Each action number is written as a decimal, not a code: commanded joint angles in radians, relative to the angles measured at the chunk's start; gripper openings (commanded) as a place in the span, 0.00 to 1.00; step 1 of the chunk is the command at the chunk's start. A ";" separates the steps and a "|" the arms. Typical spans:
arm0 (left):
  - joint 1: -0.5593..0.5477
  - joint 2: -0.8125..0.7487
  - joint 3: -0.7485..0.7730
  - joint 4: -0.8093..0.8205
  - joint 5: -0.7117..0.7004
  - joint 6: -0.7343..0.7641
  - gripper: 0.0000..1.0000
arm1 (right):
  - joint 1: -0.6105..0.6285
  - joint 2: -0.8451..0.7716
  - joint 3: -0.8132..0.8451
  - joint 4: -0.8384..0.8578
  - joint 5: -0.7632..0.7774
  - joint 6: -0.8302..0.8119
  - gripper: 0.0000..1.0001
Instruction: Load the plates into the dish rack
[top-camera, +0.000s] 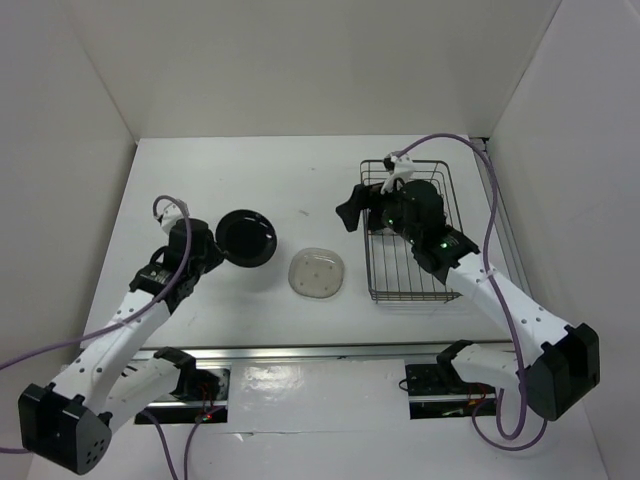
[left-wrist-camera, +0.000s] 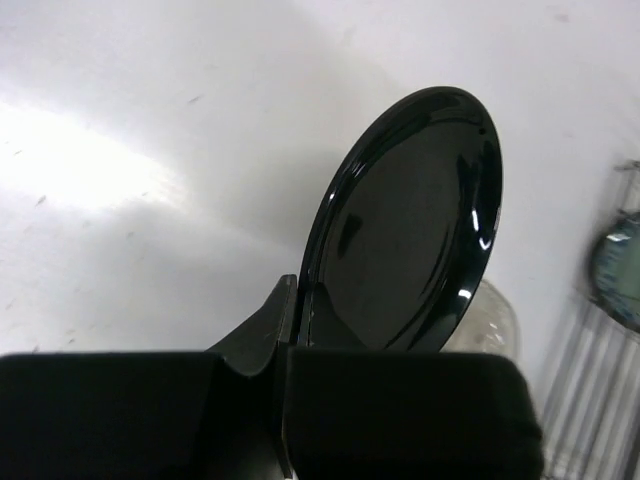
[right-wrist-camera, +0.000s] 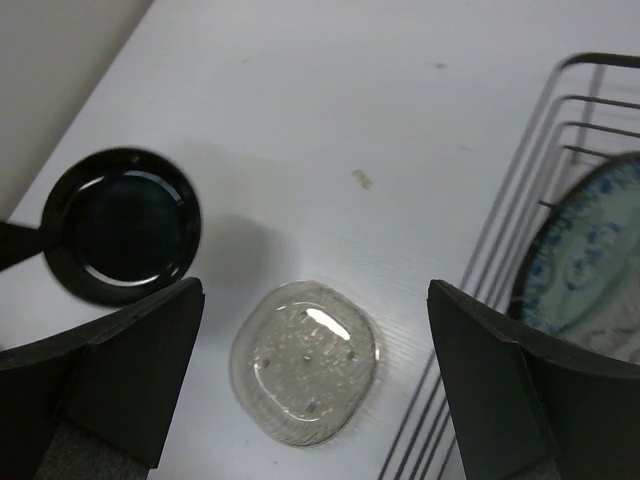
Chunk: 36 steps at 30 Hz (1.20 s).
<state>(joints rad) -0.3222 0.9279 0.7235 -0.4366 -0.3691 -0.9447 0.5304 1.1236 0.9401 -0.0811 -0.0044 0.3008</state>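
Inside the dish rack (right-wrist-camera: 520, 190), at the right of the white table (top-camera: 250, 170): one blue-green patterned plate (right-wrist-camera: 585, 265), standing on edge among the wire bars, partly cut off by the frame in the right wrist view.

Just left of the dish rack, apart from its wire side: one clear glass plate (top-camera: 318, 272), lying flat on the table.

Further left of the dish rack, beyond the glass plate: one glossy black plate (top-camera: 247, 237), tilted up off the table surface, caught at its near rim.

Left gripper (left-wrist-camera: 290, 310): well left of the dish rack, fingers pressed together on the black plate's rim.

Right gripper (right-wrist-camera: 315, 300): over the dish rack's left edge, fingers spread wide apart, nothing between them, the glass plate on the table below.
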 joint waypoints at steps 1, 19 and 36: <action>0.000 -0.064 -0.024 0.179 0.117 0.150 0.00 | 0.010 0.028 -0.001 0.160 -0.273 -0.081 1.00; 0.000 -0.205 -0.236 0.746 0.682 0.205 0.00 | 0.078 0.195 -0.030 0.251 -0.577 -0.114 0.89; -0.009 -0.095 -0.154 0.556 0.535 0.196 0.96 | 0.118 0.125 0.109 0.002 0.111 -0.068 0.00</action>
<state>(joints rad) -0.3206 0.8318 0.5159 0.1402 0.2131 -0.7353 0.6472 1.3560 0.9604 0.0154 -0.2569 0.2447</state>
